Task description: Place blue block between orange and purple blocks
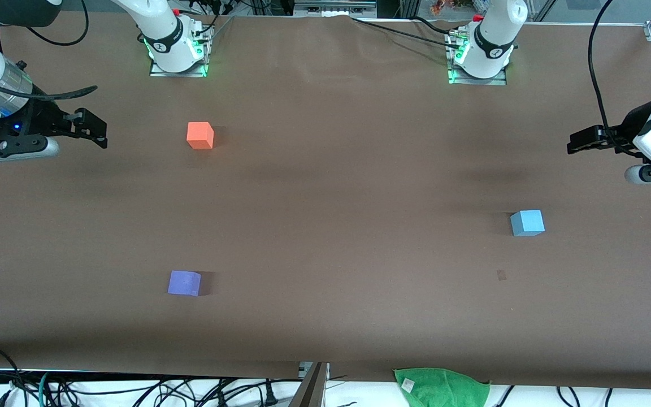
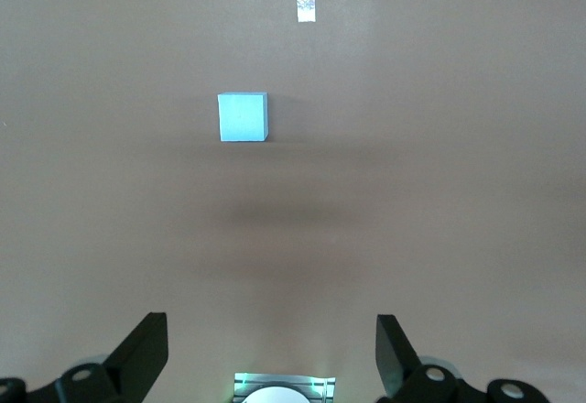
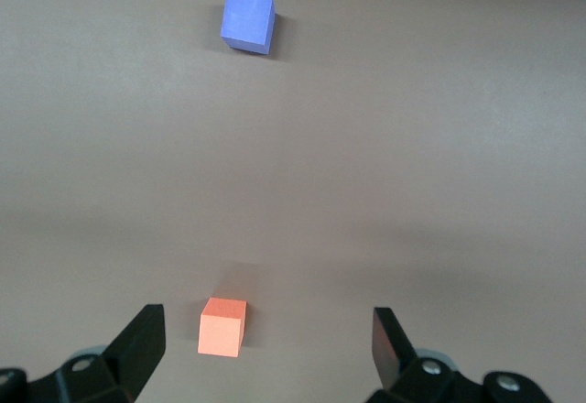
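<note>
Blue block (image 1: 527, 223): a light sky-blue cube sitting flat on the brown desk (image 1: 337, 226), toward the left arm's end, roughly at 4 o'clock from the middle of the desk in the front view. Nothing touches it.

Orange block (image 1: 200, 135): toward the right arm's end, at about 10 o'clock from the middle of the desk, well apart from the blue block.

Purple block (image 1: 184, 283): also toward the right arm's end, at about 8 o'clock from the middle, nearer the front camera than the orange block. Bare desk lies between these two cubes.

Left claw (image 1: 577, 141): raised over the left arm's end of the desk, at about 1 o'clock from the blue block; its wrist view shows the fingers (image 2: 146, 353) spread wide with nothing between them.

Right claw (image 1: 96, 131): raised over the right arm's end, at 9 o'clock from the orange block; fingers (image 3: 142, 348) parted and empty.

Small pale patch (image 1: 501, 275): on the desk near the blue block, closer to the front camera.

Green cloth (image 1: 444, 386): at the desk's near edge.
</note>
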`<action>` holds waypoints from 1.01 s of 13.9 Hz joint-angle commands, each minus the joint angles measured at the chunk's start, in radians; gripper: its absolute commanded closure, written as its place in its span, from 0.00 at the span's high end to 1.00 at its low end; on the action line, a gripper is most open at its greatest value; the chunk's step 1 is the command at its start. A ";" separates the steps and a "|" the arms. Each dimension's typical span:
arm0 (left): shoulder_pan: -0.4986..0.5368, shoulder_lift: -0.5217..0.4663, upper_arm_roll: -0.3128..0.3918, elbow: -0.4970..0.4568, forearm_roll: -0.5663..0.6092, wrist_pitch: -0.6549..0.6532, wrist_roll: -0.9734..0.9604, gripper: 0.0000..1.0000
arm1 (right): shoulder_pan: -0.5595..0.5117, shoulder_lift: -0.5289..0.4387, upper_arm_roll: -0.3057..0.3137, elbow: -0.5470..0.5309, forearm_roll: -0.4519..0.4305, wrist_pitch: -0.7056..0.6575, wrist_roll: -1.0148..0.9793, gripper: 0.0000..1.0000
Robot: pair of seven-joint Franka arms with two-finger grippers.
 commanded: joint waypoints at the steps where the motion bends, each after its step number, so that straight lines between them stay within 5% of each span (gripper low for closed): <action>1: 0.006 0.011 0.002 0.027 -0.019 -0.007 0.020 1.00 | -0.014 -0.001 0.007 0.012 0.007 -0.010 -0.015 1.00; 14: 0.002 0.015 -0.001 0.027 -0.008 -0.008 0.014 1.00 | -0.014 0.000 0.007 0.014 0.007 -0.010 -0.015 1.00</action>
